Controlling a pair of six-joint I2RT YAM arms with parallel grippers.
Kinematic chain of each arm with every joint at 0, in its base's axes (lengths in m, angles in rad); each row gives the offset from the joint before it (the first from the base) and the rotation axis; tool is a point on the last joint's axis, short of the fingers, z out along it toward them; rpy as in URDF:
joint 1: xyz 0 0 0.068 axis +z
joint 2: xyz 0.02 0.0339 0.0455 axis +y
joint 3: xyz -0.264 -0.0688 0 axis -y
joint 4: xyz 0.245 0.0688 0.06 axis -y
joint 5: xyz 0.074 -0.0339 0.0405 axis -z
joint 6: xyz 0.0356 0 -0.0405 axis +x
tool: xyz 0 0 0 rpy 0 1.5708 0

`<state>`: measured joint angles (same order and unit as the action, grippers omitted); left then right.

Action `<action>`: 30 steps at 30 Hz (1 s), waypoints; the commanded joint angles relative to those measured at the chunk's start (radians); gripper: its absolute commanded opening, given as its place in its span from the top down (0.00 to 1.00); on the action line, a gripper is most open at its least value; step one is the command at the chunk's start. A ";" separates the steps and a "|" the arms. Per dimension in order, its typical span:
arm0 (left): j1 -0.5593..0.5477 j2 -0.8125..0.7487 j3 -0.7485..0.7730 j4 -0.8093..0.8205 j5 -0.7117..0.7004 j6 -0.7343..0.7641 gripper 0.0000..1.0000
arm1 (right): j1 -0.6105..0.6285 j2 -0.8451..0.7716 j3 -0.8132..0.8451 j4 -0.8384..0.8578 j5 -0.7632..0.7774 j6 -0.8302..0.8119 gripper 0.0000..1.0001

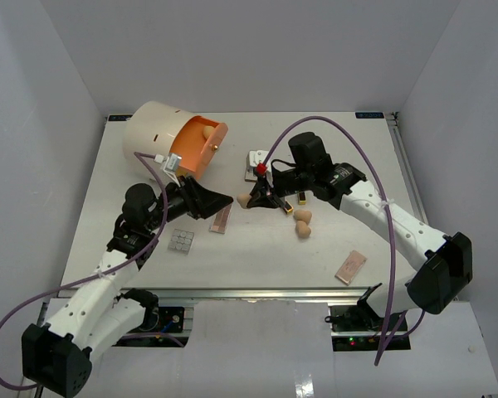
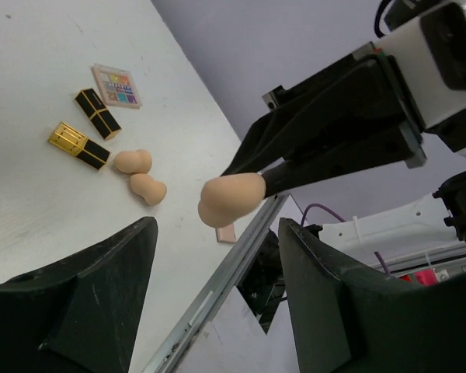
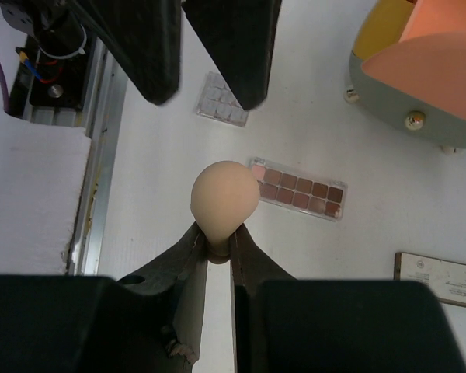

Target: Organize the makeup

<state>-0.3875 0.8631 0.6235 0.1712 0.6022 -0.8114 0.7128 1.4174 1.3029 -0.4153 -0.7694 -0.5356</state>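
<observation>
Lengthwise, the sponge (image 3: 224,196) juts from the right gripper (image 3: 220,245), fat end outward.

The left gripper (image 2: 216,260) shows its jaws wide apart in the foreground. Beyond them the right gripper (image 2: 256,172) pinches a tan sponge (image 2: 229,200) by its narrow end, above the tabletop (image 2: 31,62). There lie two more sponges (image 2: 132,161), close together, beside two gold-and-black lipsticks (image 2: 78,144), with a multicolour palette (image 2: 116,85) just past them. A pinkish palette (image 2: 227,232) peeks out beneath the held sponge.
</observation>
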 commanded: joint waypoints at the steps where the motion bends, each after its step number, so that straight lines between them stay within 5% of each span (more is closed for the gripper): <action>1: -0.011 0.051 0.029 0.097 0.018 -0.079 0.27 | -0.004 -0.008 0.039 0.059 -0.070 0.060 0.88; 21: -0.106 0.155 0.053 0.165 0.042 -0.108 0.49 | -0.003 0.007 -0.003 0.132 -0.022 0.118 0.84; 26: -0.130 0.179 0.067 0.172 0.053 -0.114 0.60 | -0.004 0.015 -0.007 0.141 -0.007 0.123 0.83; 30: -0.142 0.179 0.074 0.172 0.054 -0.117 0.80 | -0.004 0.015 -0.014 0.145 0.008 0.126 0.75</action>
<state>-0.4884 1.0427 0.6578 0.3290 0.5992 -0.9188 0.6991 1.4235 1.2923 -0.3706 -0.7644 -0.4226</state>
